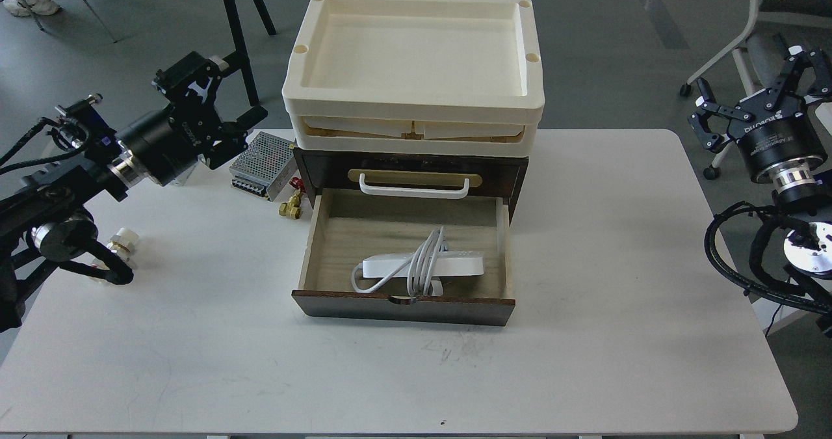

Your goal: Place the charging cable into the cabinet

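The charging cable [422, 265], a white power strip with its cord coiled round the middle, lies flat in the open pale-wood drawer [338, 231] of the dark brown cabinet [513, 179], near the drawer's front. My left gripper [211, 97] is open and empty, raised at the back left, well clear of the cabinet. My right gripper [757, 88] is open and empty, off the table's right edge.
Cream trays [413, 62] are stacked on the cabinet. A perforated metal box [261, 155] and small brass and red fittings [292, 201] lie left of the cabinet. A small white cylinder [123, 239] lies by my left arm. An office chair stands at the back right.
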{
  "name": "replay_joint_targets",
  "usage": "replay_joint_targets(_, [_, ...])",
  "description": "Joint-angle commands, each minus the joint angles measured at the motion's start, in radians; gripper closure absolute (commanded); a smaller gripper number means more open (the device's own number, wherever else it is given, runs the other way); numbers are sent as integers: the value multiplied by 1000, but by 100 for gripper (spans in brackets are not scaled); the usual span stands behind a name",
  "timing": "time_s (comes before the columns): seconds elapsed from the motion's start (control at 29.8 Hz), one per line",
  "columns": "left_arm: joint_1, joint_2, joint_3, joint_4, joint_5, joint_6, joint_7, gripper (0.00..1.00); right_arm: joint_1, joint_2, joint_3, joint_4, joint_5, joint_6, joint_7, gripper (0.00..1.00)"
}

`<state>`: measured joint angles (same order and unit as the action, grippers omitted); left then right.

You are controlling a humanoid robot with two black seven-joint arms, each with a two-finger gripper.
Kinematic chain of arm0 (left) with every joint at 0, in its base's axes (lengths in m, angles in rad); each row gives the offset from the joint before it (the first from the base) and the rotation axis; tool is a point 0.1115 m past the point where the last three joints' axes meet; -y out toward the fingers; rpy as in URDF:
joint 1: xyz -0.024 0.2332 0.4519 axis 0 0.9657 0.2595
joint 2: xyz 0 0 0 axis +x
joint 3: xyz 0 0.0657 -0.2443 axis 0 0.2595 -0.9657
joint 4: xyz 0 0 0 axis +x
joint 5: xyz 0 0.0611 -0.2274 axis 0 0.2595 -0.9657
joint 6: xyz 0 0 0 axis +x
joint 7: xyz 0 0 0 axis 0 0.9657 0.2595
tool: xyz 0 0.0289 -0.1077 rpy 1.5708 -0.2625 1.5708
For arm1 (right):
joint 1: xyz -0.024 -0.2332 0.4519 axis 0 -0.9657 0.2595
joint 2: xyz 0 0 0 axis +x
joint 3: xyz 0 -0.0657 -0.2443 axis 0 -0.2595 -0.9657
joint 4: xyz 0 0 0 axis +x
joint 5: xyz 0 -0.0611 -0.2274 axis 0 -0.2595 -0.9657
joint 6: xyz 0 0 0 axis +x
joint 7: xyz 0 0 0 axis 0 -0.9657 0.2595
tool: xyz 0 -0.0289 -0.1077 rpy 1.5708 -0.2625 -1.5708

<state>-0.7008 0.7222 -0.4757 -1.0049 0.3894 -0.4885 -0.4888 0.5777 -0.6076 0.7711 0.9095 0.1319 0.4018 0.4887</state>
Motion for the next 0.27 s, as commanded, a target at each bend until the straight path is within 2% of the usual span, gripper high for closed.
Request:
replay_joint_targets(0.0, [23,7,-8,28,-296,0,0,1,1,0,30,22,-1,87,0,0])
replay_joint_targets(0.07, [38,0,-11,26,-400,0,0,1,1,0,49,23,-1,87,0,0])
replay_joint_targets(0.23, [46,-6,-26,26,-425,0,0,1,1,-1,105,19,-3,87,0,0])
